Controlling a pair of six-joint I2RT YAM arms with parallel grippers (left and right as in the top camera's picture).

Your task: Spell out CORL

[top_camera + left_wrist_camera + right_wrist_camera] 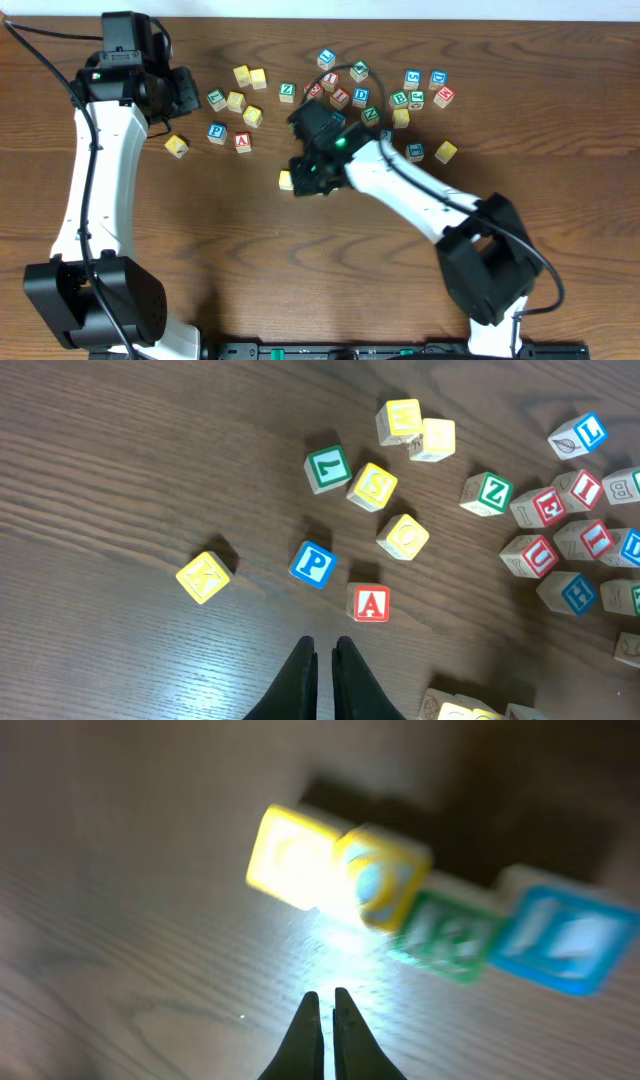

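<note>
In the right wrist view, four cubes stand side by side in a blurred row. From left to right they are a yellow cube (290, 855), a second yellow cube (383, 880), a cube with a green face (445, 935) and a cube with a blue face (565, 940). Their letters are unreadable. My right gripper (327, 1002) is shut and empty, just in front of the row. From overhead, the right gripper (308, 172) hides most of the row; only the end yellow cube (286, 180) shows. My left gripper (325, 652) is shut and empty above bare wood, and appears in the overhead view at the back left (192, 92).
Several loose letter cubes (380, 90) lie scattered across the back of the table. A blue P cube (313, 564), a red A cube (370, 603) and a yellow cube (203, 576) lie just ahead of the left gripper. The right arm crosses the table's middle diagonally.
</note>
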